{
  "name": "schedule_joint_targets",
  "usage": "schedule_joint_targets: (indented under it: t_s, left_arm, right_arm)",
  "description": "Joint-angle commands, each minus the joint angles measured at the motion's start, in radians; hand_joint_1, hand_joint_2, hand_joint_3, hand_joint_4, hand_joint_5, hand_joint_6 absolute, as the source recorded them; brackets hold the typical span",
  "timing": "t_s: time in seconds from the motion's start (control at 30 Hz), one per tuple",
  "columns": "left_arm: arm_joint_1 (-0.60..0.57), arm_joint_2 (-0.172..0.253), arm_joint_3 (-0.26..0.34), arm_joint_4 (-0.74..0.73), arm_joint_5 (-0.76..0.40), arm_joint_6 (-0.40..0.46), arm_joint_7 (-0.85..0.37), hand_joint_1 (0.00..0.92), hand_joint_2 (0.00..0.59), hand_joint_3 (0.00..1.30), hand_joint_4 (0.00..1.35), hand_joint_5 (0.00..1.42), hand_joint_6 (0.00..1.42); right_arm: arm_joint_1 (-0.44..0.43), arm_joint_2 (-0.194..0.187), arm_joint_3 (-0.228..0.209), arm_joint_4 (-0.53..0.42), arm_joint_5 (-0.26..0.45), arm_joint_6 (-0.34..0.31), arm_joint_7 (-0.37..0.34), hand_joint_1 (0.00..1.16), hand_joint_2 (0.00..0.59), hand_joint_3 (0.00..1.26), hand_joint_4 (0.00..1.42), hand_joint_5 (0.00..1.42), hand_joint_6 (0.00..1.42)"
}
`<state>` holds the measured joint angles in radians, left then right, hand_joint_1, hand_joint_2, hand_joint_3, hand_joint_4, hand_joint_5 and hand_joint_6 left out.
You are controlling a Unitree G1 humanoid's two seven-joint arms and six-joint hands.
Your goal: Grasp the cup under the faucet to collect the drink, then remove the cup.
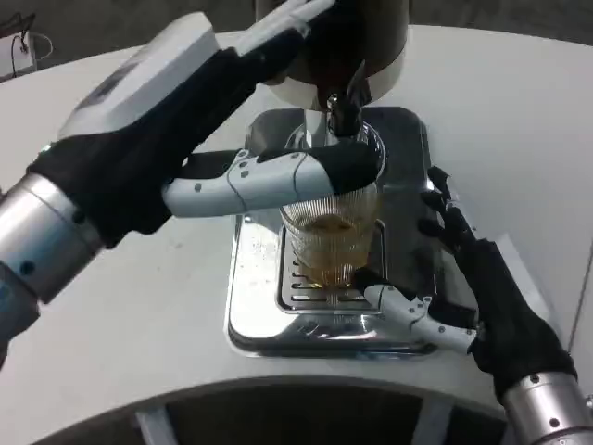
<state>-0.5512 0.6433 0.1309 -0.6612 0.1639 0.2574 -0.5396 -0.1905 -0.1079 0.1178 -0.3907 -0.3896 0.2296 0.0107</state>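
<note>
Under the faucet point(345, 104), on the drip tray point(255, 306), the half-full ribbed cup point(331, 243) has the left robot hand point(176, 120) reaching over it, the right robot hand point(463, 278) spread beside it; a tilted lift could slop drink.

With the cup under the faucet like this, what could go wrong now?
1. The ribbed cup already holds amber drink; a tilt while removing it could spill onto the metal drip tray.
2. The left hand reaches across the cup just below the faucet, so lifting may knock the spout.
3. The right hand seems to touch only near the base; it is still open, and a hold there may slip.
</note>
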Motion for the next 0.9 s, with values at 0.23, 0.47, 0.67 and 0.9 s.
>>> schedule_joint_targets:
  t_s: [0.23, 0.47, 0.67, 0.9]
  left_arm:
    - [0.237, 0.089, 0.178, -0.133, -0.023, 0.021, -0.047, 0.0, 0.018, 0.08, 0.0, 0.08, 0.19]
    - [0.378, 0.124, 0.289, -0.144, -0.035, 0.005, -0.066, 0.0, 0.018, 0.08, 0.0, 0.08, 0.19]
    - [0.477, 0.135, 0.349, -0.115, -0.035, -0.032, -0.069, 0.0, 0.018, 0.08, 0.0, 0.08, 0.19]
    - [0.551, 0.138, 0.393, -0.078, -0.038, -0.072, -0.066, 0.0, 0.018, 0.08, 0.0, 0.08, 0.19]
  right_arm:
    - [0.02, 0.008, 0.016, -0.006, 0.011, -0.018, -0.002, 0.72, 0.244, 0.0, 0.05, 0.12, 0.06]
    - [0.017, 0.024, 0.039, 0.017, 0.016, -0.052, -0.011, 0.72, 0.244, 0.0, 0.05, 0.12, 0.06]
    - [-0.004, 0.038, 0.058, 0.032, 0.011, -0.062, -0.018, 0.72, 0.24, 0.0, 0.04, 0.12, 0.06]
    - [-0.039, 0.048, 0.065, 0.067, 0.008, -0.065, -0.032, 0.73, 0.236, 0.0, 0.04, 0.12, 0.06]
